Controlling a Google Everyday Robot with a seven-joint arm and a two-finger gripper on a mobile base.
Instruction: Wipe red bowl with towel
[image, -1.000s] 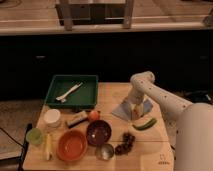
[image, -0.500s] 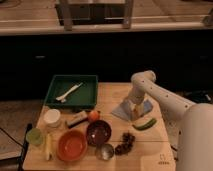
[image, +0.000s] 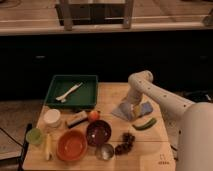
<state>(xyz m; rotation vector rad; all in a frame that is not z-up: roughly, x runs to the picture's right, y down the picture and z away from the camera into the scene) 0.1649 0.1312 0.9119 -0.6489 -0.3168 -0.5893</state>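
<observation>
The red bowl is orange-red and empty, and stands near the front left of the wooden table. The towel is a pale grey-blue folded cloth lying flat at the right side of the table. My gripper points down on the towel's middle part, at the end of the white arm that reaches in from the right. It hides part of the towel. The gripper is well to the right of the red bowl and further back.
The towel's right part looks a brighter blue. A dark maroon bowl, grapes, a small metal cup, a green pepper and an orange fruit are nearby. A green tray holds a utensil. A white cup, a green cup and a banana are at the left.
</observation>
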